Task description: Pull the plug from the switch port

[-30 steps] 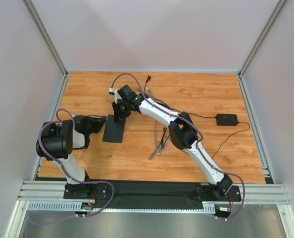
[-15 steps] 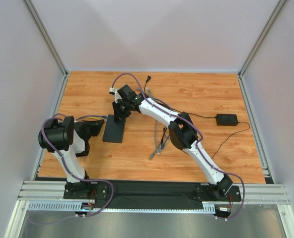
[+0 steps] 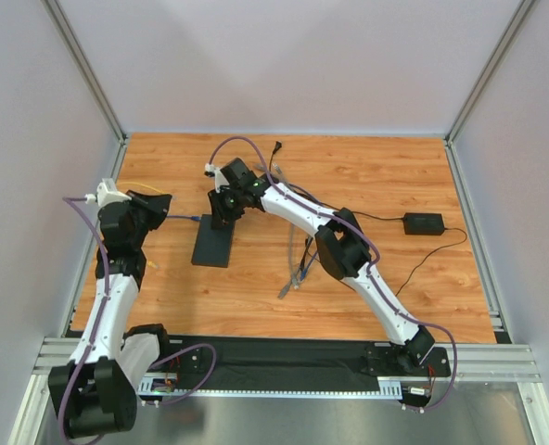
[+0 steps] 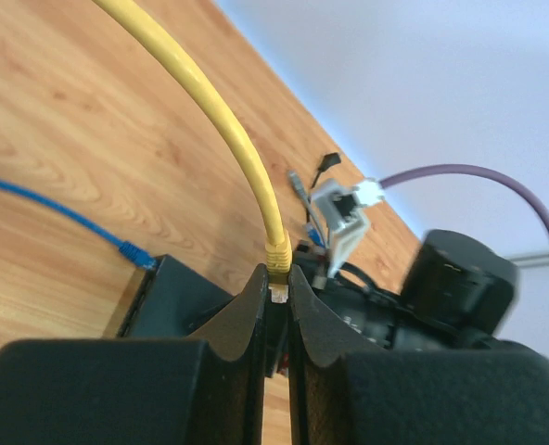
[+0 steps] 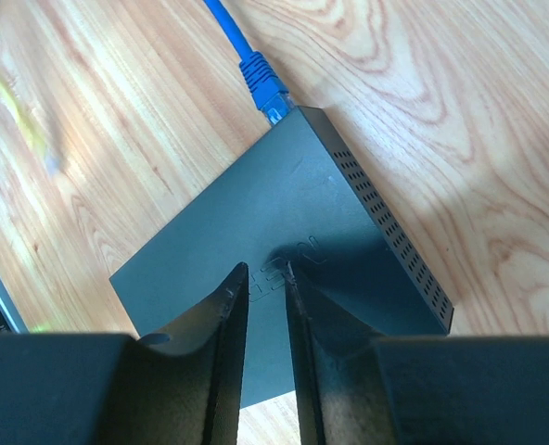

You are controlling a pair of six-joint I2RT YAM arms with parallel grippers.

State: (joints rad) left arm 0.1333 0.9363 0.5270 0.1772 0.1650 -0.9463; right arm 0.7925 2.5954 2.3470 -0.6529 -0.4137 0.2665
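I have the right gripper (image 5: 266, 278), jaws nearly closed and empty, pressing the switch (image 5: 284, 250) flat to the surface so it stays put, while the left gripper (image 4: 276, 295) pinches the freed yellow plug (image 4: 277, 286); 1 blue plug (image 5: 265, 88) remains in the switch port (image 5: 288, 113).

light: bright, even | shadows: soft | blur: near tool fingers (image 4: 233, 324), yellow cable (image 5: 19, 120)

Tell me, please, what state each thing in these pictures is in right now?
Yellow plug: unplugged, pinched in left hand.
Blue plug: seated in the switch.
Switch: flat on table, right hand pressing on it, nearly shut.
Adapter brick: lying flat, cabled.
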